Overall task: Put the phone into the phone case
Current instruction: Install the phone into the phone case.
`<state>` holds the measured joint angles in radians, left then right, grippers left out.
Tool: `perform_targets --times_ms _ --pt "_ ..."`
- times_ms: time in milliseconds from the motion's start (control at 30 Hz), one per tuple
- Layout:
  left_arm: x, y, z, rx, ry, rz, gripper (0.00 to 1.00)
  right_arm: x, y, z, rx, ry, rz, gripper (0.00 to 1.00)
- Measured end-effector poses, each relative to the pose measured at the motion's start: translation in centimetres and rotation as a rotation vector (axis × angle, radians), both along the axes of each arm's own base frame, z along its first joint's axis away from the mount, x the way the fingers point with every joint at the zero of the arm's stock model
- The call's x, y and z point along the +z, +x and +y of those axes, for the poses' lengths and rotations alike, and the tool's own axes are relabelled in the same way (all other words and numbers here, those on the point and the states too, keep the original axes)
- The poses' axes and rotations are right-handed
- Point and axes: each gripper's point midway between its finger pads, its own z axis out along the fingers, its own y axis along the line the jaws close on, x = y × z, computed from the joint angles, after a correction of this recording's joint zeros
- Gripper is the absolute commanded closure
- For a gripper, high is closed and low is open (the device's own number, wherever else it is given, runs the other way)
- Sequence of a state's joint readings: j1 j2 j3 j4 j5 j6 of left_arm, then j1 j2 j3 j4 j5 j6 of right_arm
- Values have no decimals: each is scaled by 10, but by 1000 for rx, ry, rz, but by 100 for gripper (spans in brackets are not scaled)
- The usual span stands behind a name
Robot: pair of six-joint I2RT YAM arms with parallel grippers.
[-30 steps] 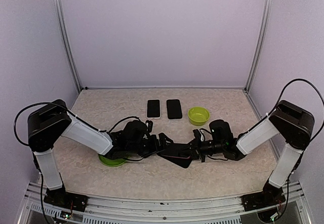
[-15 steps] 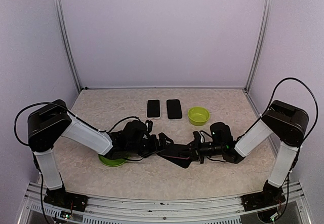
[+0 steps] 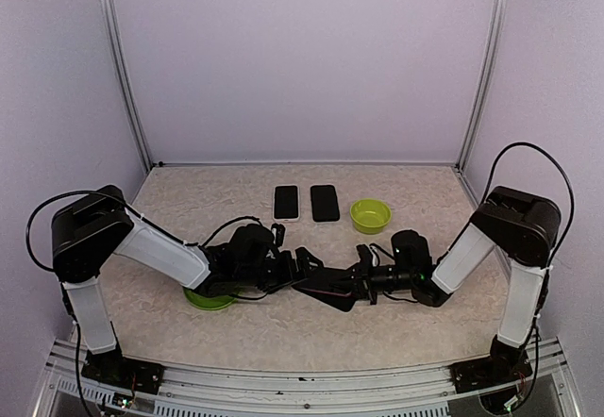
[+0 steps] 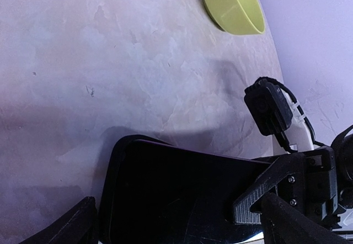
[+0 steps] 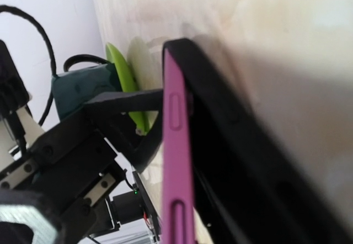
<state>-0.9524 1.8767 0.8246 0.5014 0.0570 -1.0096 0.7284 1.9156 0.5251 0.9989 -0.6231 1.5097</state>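
A black phone case [image 3: 330,292] lies tilted on the table between both grippers. In the right wrist view a phone with a pink side and buttons [image 5: 176,161] sits edge-on against the black case [image 5: 237,161], partly inside it. In the left wrist view the dark phone screen [image 4: 182,194] fills the case rim [image 4: 117,161]. My left gripper [image 3: 304,264] straddles the case's width and is open around its end. My right gripper [image 3: 363,280] grips the opposite end, one grey finger [image 4: 265,191] lying on the screen.
A green plate [image 3: 209,298] lies under my left wrist. A green bowl [image 3: 370,215] stands behind the right gripper. Two more phones [image 3: 286,202] [image 3: 325,203] lie side by side at the back. Both arms lie low across the middle of the table.
My right arm's shoulder and forearm have swung left and lower, and its gripper has pushed slightly left against the phone. The left arm and case have stayed put.
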Motion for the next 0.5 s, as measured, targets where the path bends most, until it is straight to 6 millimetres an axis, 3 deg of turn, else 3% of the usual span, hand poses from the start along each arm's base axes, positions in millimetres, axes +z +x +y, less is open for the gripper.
perform_targets --times_ms 500 --pt "-1 1 2 2 1 -4 1 -7 2 2 30 59 -32 100"
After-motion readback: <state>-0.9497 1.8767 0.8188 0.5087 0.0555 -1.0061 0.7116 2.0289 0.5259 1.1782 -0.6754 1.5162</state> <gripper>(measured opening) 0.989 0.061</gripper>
